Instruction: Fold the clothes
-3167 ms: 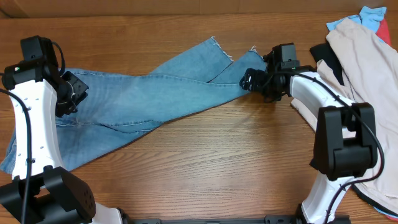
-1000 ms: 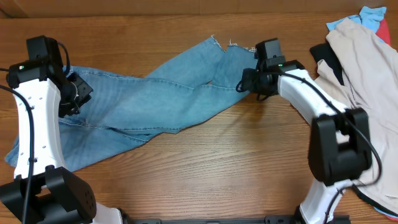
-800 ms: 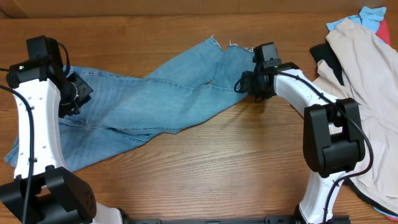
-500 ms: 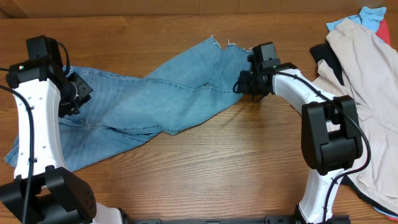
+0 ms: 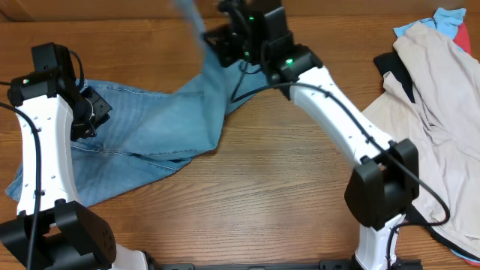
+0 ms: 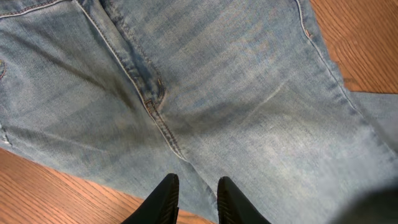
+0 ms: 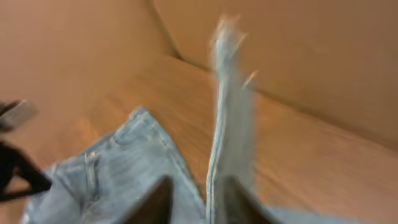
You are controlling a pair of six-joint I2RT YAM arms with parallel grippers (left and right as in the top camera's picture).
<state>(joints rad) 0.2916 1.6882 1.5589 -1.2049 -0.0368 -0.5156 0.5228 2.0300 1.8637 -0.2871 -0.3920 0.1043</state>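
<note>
The light blue jeans [image 5: 142,124] lie spread over the left half of the table. My left gripper [image 5: 88,112] hangs above their left part. In the left wrist view its fingers [image 6: 165,200] stand close together above the denim, with no cloth held between them. My right gripper [image 5: 225,37] is raised at the back centre, opening around one leg. That leg rises from the table and its end [image 5: 191,19] trails off blurred. In the right wrist view the leg strip [image 7: 230,112] runs up between the fingers [image 7: 155,199].
A pale beige garment [image 5: 435,97] lies heaped at the right edge, with a black piece [image 5: 394,64] beside it and bright blue [image 5: 444,19] and red [image 5: 469,34] pieces behind. Bare wood [image 5: 262,195] fills the front middle.
My right gripper has swept up and to the left from the table's right middle, carrying the leg end into the air. The left arm has not moved.
</note>
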